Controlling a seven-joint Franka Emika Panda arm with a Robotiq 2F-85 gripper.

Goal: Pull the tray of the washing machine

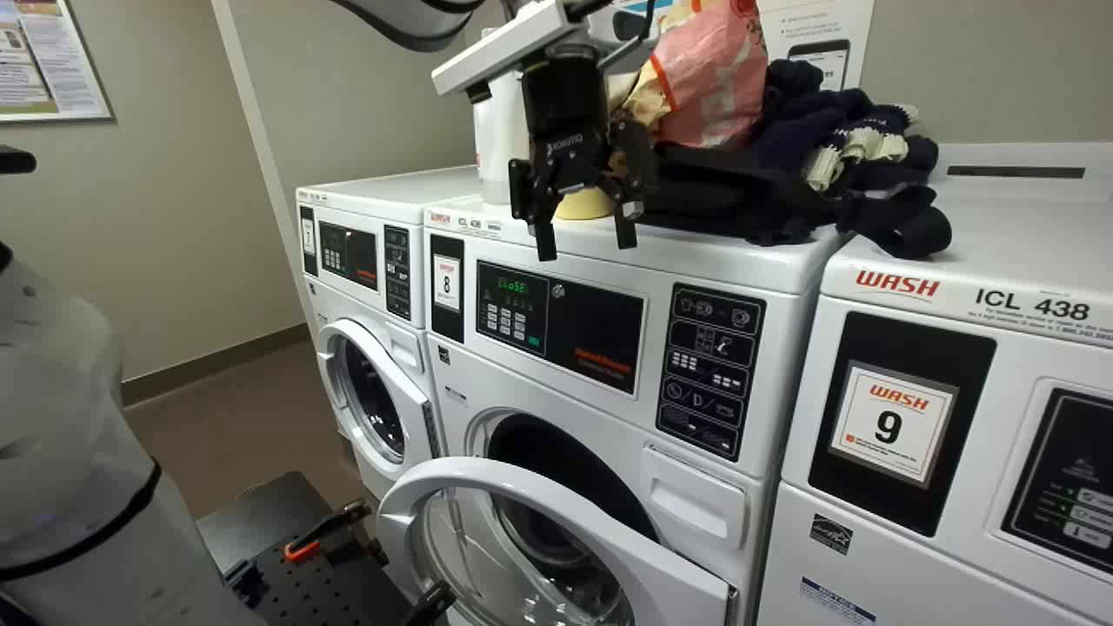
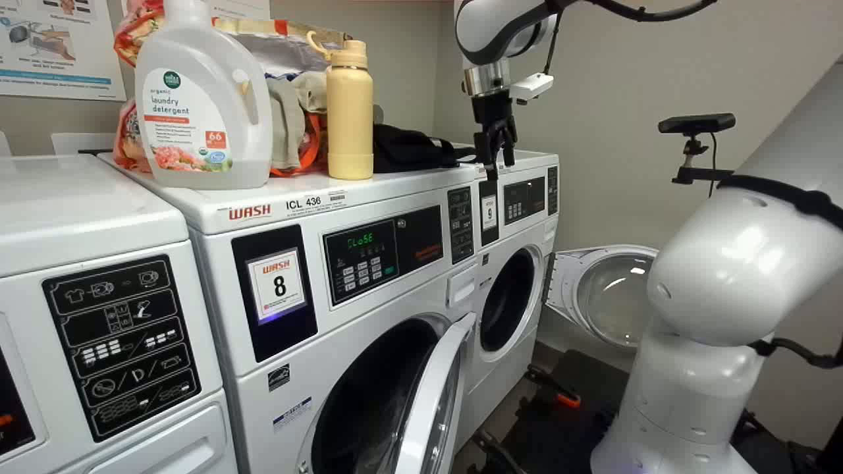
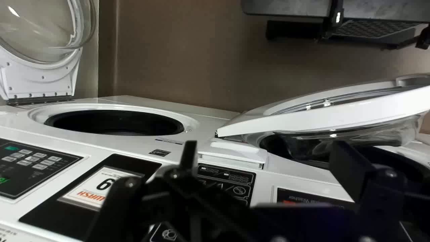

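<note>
At the left, a white washer (image 1: 361,303) shows a round door with dark glass inside a pale rim. The washing machine (image 1: 556,391), in the middle and marked 8, is smooth and white-cased; its own door (image 1: 539,556) stands open, a thick white ring around a clear bowl of glass. Above the opening lies a glossy black display panel (image 1: 561,326) reading CLOSE in green, and to its right a black button panel (image 1: 713,371) covered with white symbols. The tray (image 1: 696,497) sits just below that in the machine's front: a rectangular white face with rounded corners. How far it stands out I cannot tell. At the right is a washer marked 9 (image 1: 1013,374).

The black gripper (image 1: 586,239) hangs pointing down, higher than the tray and apart from it. Its two angular fingers (image 3: 189,151) are spread wide, open air between the tips; in the wrist view the tray shows between them, farther off.

Leftmost in the room is a framed noticeboard (image 1: 48,65), then the smooth, rounded white robot arm (image 1: 69,435), brown floor (image 1: 209,461) and a black perforated plate (image 1: 313,574). Along the washing machine's top come a cloudy plastic detergent jug (image 2: 204,112), a pale-yellow bottle (image 2: 350,125), a crinkled pink bag (image 1: 713,83) and a soft heap of dark clothes (image 1: 791,126) with cream ribbed bands. Behind them a printed poster (image 1: 813,26) hangs on the beige wall (image 1: 1000,69).
</note>
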